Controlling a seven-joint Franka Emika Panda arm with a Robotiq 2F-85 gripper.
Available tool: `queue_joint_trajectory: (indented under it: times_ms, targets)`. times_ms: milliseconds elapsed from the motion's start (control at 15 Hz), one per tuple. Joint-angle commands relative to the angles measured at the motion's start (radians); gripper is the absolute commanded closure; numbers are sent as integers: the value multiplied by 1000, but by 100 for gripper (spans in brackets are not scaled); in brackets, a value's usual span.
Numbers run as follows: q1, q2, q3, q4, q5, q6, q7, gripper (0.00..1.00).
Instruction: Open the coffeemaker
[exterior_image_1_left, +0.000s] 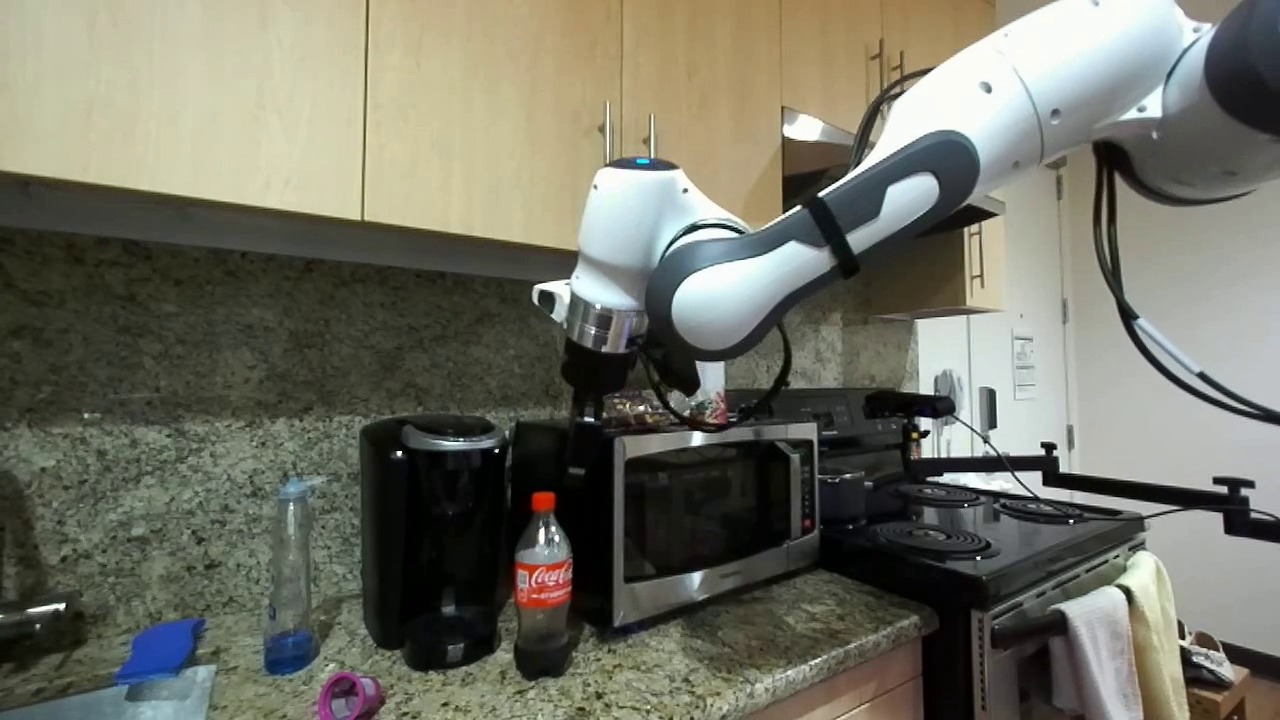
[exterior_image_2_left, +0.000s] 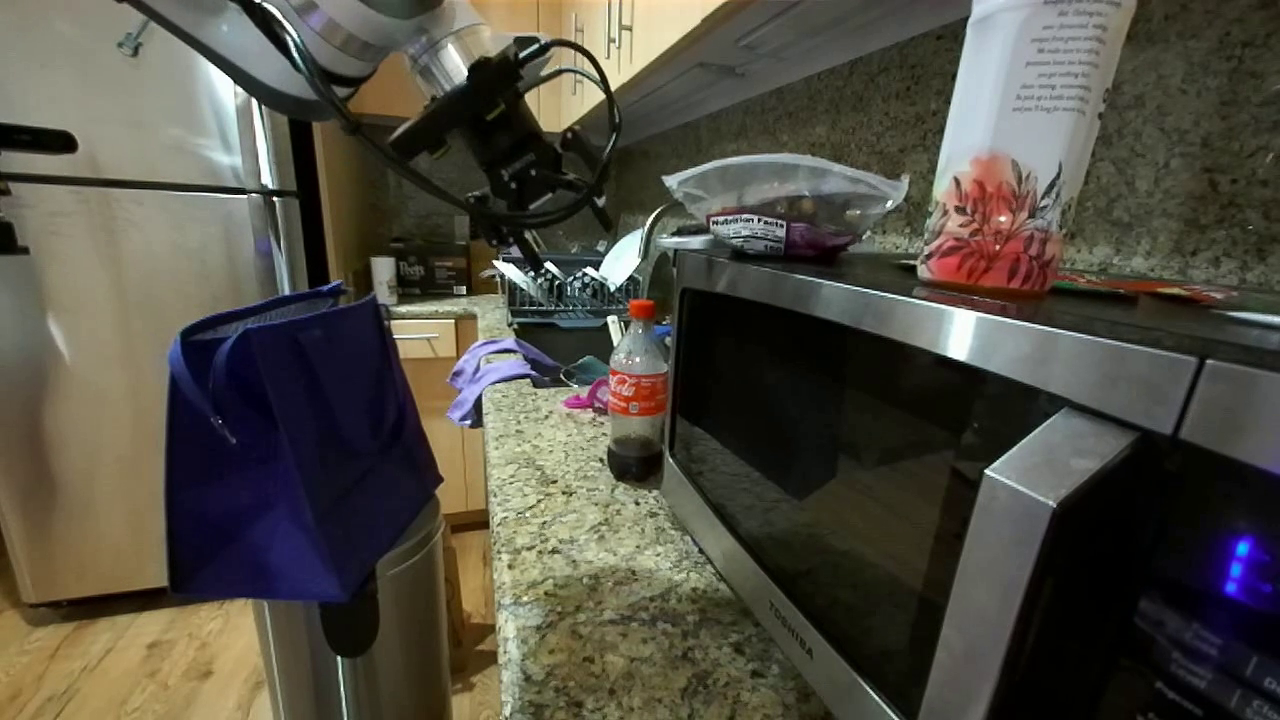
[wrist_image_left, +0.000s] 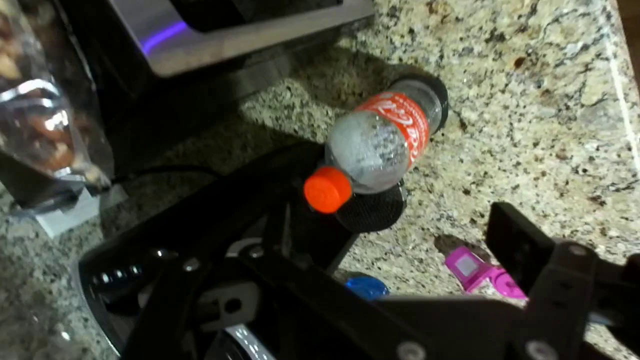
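Note:
The black coffeemaker (exterior_image_1_left: 430, 540) stands on the counter against the backsplash, its rounded top and silver handle (exterior_image_1_left: 453, 438) down. In the wrist view its dark body (wrist_image_left: 215, 200) and part of the silver handle (wrist_image_left: 250, 342) lie at lower left, partly behind the left finger. In the exterior view along the counter it is mostly or wholly hidden by the microwave. My gripper (exterior_image_1_left: 582, 440) points down, to the right of the coffeemaker's top in that image, near the microwave's left side. Its fingers are wide apart and empty in the wrist view (wrist_image_left: 400, 230); it also shows spread in an exterior view (exterior_image_2_left: 570, 238).
A cola bottle (exterior_image_1_left: 545, 600) stands close in front, between coffeemaker and microwave (exterior_image_1_left: 715, 510). A snack bag (exterior_image_2_left: 790, 205) and a tall white bottle (exterior_image_2_left: 1010, 150) sit on the microwave. A blue-liquid bottle (exterior_image_1_left: 290, 580) and a pink item (exterior_image_1_left: 350, 695) are left. Cabinets (exterior_image_1_left: 490, 110) hang above.

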Motion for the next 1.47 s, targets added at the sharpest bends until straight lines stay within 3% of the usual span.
queue_joint_trajectory:
  times_ms: [0, 67, 133, 533, 933, 1400]
  targets:
    - [15, 60, 11, 71, 2, 63, -160, 0]
    - [16, 58, 12, 71, 18, 77, -181, 0]
    - [23, 41, 3, 46, 4, 47, -105, 0]
    - [19, 52, 5, 45, 27, 75, -143, 0]
    - [23, 91, -14, 58, -82, 288, -114, 0]
    - [32, 179, -58, 126, -228, 358, -65, 0]
